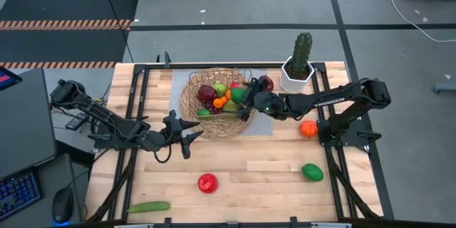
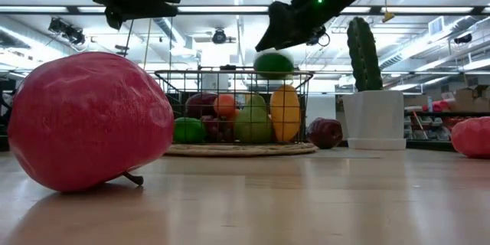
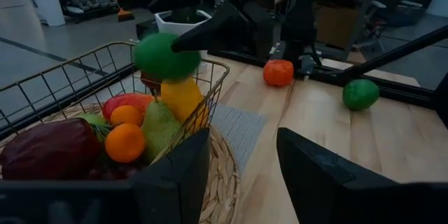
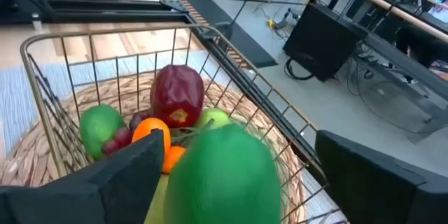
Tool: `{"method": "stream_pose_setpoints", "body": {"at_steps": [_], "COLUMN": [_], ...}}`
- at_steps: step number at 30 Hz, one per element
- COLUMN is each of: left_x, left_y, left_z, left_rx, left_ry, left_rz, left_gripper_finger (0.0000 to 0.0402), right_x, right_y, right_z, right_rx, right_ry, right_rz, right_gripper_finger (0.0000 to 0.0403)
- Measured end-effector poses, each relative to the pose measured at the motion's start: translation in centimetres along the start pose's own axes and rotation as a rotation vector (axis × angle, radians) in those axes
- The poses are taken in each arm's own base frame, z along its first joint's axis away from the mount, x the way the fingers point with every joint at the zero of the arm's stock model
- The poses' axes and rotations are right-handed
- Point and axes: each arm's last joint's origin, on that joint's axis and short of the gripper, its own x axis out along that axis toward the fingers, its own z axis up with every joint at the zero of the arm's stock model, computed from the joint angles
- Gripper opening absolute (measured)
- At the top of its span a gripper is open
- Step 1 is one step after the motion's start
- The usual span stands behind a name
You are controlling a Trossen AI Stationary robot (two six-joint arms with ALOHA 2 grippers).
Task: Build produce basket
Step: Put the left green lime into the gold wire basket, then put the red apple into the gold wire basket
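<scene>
Right claw (image 1: pixel 246 97) has just released green fruit (image 2: pixel 273 64) over the basket (image 1: pixel 191 108); left claw (image 1: pixel 187 136) hovers partly open beside it.

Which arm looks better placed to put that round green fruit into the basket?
The right. Its gripper has just released the green fruit above the basket. The left gripper is open and empty, beside the basket.

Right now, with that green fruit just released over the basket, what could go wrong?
1. The right gripper has just let go of the round green fruit level with the wire rim of the basket, near its edge; released there, it might clip the rim and roll off onto the table.
2. The basket is already piled with fruit, so the green one may bounce off the yellow fruit rather than settle.
3. The left gripper waits open close by the basket; both arms could crowd.
</scene>
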Motion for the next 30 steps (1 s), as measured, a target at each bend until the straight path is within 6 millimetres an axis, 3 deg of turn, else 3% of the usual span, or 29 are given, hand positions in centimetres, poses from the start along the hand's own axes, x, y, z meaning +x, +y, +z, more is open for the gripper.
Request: {"method": "stream_pose_setpoints", "body": {"at_steps": [11, 16, 22, 30], "left_x": [0.0, 0.0, 0.0, -0.1], "left_y": [0.0, 0.0, 0.0, -0.3], "left_z": [0.0, 0.0, 0.0, 0.5], "left_rx": [-0.003, 0.009, 0.015, -0.033], "left_ry": [0.000, 0.000, -0.001, -0.039], "left_rz": [0.000, 0.000, 0.000, -0.021], "left_gripper_finger": [0.0174, 0.0174, 0.0174, 0.0174], "right_x": [-0.7, -2.7, -5.6, -7.4], "right_y": [0.4, 2.0, 6.7, 15.3], "right_z": [0.0, 0.5, 0.1, -3.1], "right_rx": [-0.003, 0.098, 0.226, 0.251], "right_ry": [0.001, -0.020, -0.007, -0.119], "right_rz": [-0.029, 0.134, 0.488, 0.672], "right_gripper_finger": [0.0397, 0.0399, 0.0394, 0.0392]}}
